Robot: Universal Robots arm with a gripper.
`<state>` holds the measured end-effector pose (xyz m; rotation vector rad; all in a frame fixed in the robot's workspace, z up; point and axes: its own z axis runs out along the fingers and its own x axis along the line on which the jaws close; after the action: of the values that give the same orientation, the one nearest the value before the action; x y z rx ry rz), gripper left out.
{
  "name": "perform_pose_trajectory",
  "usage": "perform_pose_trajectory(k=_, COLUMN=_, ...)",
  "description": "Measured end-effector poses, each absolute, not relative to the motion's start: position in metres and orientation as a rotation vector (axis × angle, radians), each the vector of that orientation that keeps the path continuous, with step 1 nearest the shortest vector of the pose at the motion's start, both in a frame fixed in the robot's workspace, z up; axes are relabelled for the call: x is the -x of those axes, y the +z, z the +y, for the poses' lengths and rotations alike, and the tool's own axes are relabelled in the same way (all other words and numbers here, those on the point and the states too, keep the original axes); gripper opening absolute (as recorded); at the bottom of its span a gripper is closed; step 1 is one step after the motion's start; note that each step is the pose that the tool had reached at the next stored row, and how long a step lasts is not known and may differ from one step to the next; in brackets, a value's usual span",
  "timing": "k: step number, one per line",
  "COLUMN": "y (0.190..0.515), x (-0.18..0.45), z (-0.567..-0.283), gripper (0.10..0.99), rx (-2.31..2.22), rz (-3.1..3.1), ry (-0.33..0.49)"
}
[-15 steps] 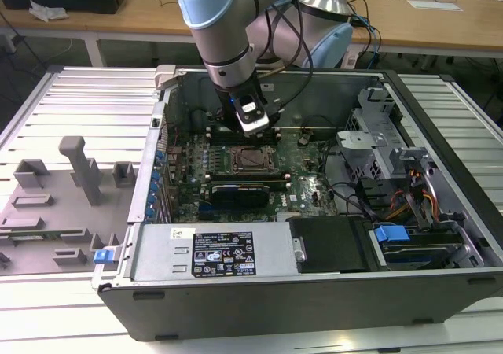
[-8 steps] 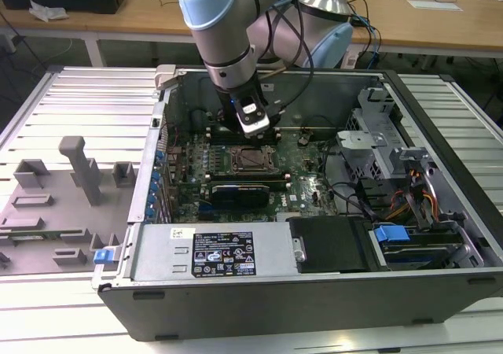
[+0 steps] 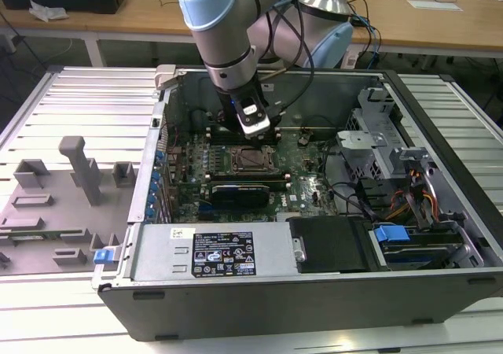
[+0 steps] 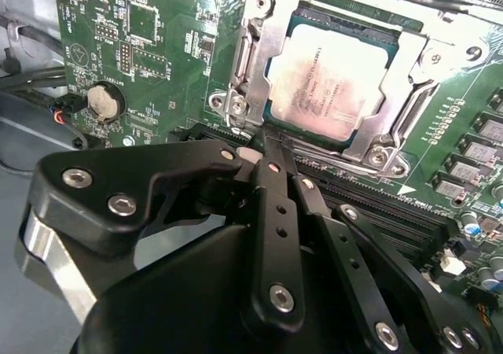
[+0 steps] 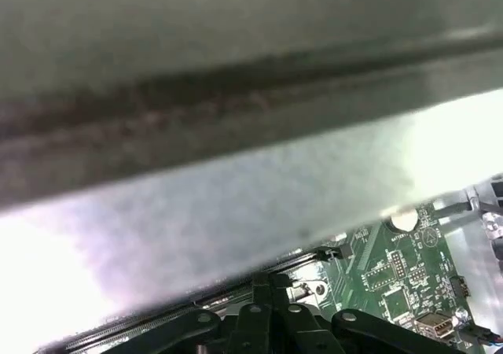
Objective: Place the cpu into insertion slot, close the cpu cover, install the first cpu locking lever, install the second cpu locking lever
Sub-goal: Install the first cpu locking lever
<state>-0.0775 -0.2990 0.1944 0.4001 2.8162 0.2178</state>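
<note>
Pincer (image 4: 266,148): fingers drawn together and narrow, with nothing visible between them. The tip sits low over the green motherboard (image 4: 141,55), just beside the near corner of the insertion slot (image 4: 224,102).

Cpu (image 4: 334,79): seated flat in the slot, its pale face showing through the window of the cpu cover (image 4: 275,43). The cover lies down over the chip's edges, so placing and closing both look done.

Locking lever (image 4: 240,55): a thin metal bar along one side of the frame. I cannot tell whether it is latched, nor the one on the far side. Judging by where the tip rests, the work stands at the lever stage.

Outward: the open computer case (image 3: 440,212) sits on the slatted desk (image 3: 78,102).
</note>
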Motion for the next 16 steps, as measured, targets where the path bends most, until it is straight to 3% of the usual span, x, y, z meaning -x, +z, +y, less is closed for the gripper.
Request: perform_pose_trajectory(k=16, y=0.217, x=0.077, z=-0.299, gripper=0.106, rx=-0.402, rz=2.824, ry=0.217)
